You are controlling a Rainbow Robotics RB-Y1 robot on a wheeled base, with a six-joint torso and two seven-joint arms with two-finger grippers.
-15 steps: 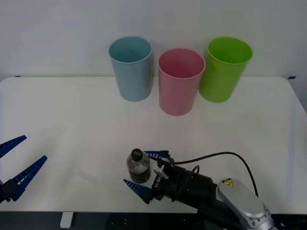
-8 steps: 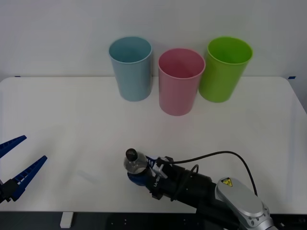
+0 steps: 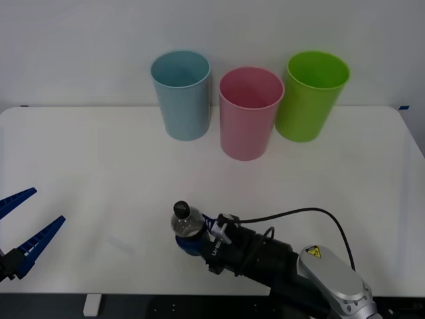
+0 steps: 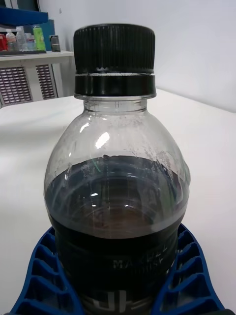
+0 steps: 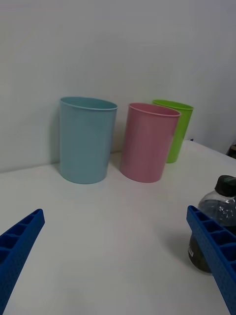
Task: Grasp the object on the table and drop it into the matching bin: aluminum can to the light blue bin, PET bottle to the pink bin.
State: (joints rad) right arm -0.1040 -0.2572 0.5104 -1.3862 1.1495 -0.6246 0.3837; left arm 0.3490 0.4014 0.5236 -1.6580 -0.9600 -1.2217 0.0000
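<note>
The PET bottle, small and clear with a black cap and a dark label band, is near the front edge of the white table. My right gripper is shut on its lower body, and blue fingers hug both sides of the bottle. The pink bin stands at the back centre, between the light blue bin and a lime green one. Over the table's front left edge my left gripper hangs open and holds nothing. The left wrist view shows the bottle, the pink bin and the light blue bin.
A lime green bin stands right of the pink one, almost touching it. A black cable loops over my right wrist. A broad stretch of bare tabletop lies between the bottle and the row of bins.
My right gripper's fingers, spread either side of the bottle a second ago, have shut on it. The bottle has shifted slightly left and its cap sits a little higher. The left arm has not moved.
</note>
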